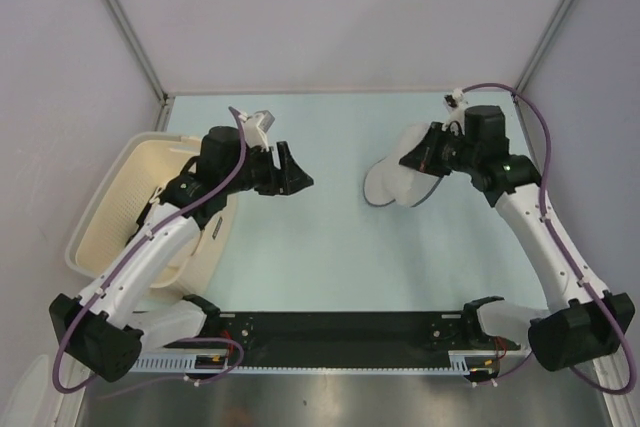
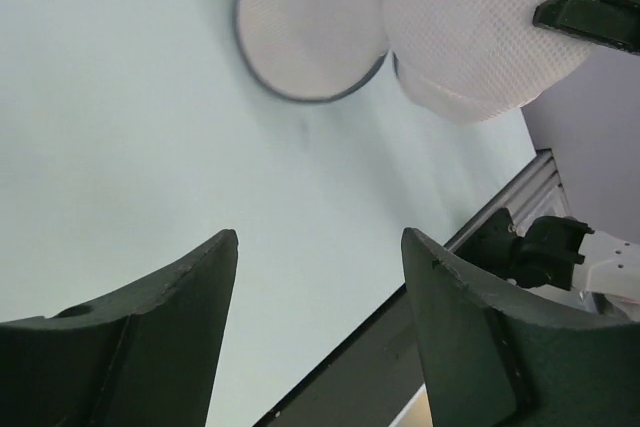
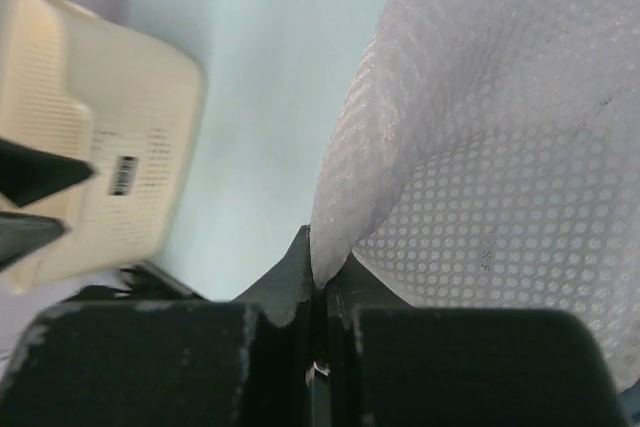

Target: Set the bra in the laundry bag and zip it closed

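The laundry bag (image 1: 395, 175) is white see-through mesh with a dark circular rim. It hangs partly lifted off the table at the right. My right gripper (image 1: 428, 152) is shut on a fold of its mesh (image 3: 480, 147), pinched between the fingertips (image 3: 320, 267). In the left wrist view the bag's round flap (image 2: 310, 22) rests on the table beside the raised mesh (image 2: 480, 27). My left gripper (image 1: 295, 175) is open and empty above the table's left middle, pointing toward the bag (image 2: 320, 247). No shiny white bra shows in any view.
A large cream slotted basket (image 1: 130, 197) stands at the left table edge, under my left arm; it also shows in the right wrist view (image 3: 100, 137). A black rail (image 1: 340, 332) runs along the near edge. Grey walls and metal posts enclose the table.
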`<state>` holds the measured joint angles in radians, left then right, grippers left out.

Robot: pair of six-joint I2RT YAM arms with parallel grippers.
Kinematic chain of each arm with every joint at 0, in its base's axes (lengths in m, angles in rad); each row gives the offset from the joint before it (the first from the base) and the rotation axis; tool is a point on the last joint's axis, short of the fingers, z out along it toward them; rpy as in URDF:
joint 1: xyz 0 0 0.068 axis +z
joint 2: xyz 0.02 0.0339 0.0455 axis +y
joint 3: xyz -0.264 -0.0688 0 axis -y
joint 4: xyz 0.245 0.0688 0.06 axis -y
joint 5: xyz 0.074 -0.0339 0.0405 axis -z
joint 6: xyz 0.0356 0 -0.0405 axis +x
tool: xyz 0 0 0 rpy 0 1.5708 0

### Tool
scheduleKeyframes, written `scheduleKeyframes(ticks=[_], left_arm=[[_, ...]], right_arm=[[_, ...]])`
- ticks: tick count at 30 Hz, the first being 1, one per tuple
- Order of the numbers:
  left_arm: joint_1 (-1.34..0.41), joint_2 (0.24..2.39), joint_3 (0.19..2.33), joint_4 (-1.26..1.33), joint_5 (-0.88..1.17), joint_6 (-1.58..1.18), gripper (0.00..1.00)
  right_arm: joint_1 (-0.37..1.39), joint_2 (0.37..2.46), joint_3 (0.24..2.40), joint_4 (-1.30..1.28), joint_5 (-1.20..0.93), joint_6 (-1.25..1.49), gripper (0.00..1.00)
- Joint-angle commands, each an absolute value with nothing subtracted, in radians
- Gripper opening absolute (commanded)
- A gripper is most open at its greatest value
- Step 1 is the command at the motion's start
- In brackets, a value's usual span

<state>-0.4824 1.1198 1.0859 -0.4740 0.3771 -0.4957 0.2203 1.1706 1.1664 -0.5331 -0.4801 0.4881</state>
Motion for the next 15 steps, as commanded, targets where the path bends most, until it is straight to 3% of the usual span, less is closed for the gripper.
scheduleKeyframes(ticks=[1,3,4,6,7,13,15], left_arm=[[-0.488,1.052,1.069,-0.537,0.243,-0.491,0.70],[-0.489,1.036,1.066,-0.574,0.213,-0.517,0.69],[-0.488,1.026,1.063,-0.589,0.172,-0.526,0.69],[-0.488,1.006,1.055,-0.624,0.135,-0.554,0.69],[-0.488,0.979,1.045,-0.632,0.099,-0.557,0.69],[-0.486,0.934,1.039,-0.683,0.026,-0.555,0.71],[-0.486,0.946,1.031,-0.681,0.049,-0.557,0.75]], right_arm=[[0.389,1.299,1.302,-0.954,0.080,0.316,0.00],[0.510,1.426,1.359,-1.000,0.203,0.360,0.00],[0.553,1.469,1.386,-1.024,0.288,0.368,0.05],[0.716,1.603,1.474,-1.046,0.377,0.394,0.16],[0.756,1.641,1.505,-1.052,0.409,0.396,0.28],[0.957,1.772,1.670,-0.941,0.195,0.353,0.73],[0.925,1.723,1.645,-0.914,0.065,0.382,0.77]])
